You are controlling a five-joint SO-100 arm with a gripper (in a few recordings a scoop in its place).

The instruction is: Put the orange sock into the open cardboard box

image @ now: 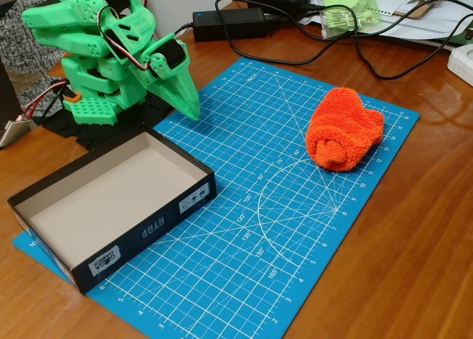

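Note:
The orange sock [344, 129] lies as a fuzzy bundle on the right part of the blue cutting mat [259, 228]. At the mat's left end sits the open cardboard box [118, 206], black outside, beige inside, with nothing in it. The green arm is folded at the back left, its gripper [190, 108] pointing down just beyond the box's far corner, fingers together and holding nothing. A wide stretch of mat separates the gripper from the sock.
Black power bricks [229, 23] and looping cables [347, 55] lie behind the mat on the wooden table. A green translucent object [347, 7] and papers are at the back right, a white thing [462, 62] at the right edge.

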